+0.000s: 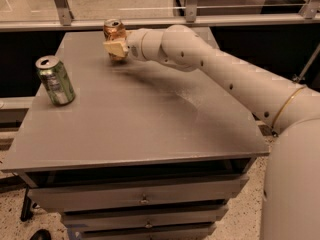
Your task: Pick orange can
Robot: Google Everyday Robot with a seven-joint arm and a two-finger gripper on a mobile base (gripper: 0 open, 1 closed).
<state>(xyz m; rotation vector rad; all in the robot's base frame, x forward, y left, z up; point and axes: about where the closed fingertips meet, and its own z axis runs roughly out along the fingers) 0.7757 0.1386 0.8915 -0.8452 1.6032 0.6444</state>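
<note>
High view, claw (115, 48) far across table (150, 119)

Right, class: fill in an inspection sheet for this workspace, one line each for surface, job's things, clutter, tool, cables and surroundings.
Surface: grey table top, flat, with drawers below.
Job's things: orange can standing at the far edge.
Clutter: green can standing near the left edge, apart from the orange can.
Tool: tool at the orange can's lower front; arm comes from the right.
Cables: nothing seen.
Surroundings: metal rail behind, speckled floor.
</note>
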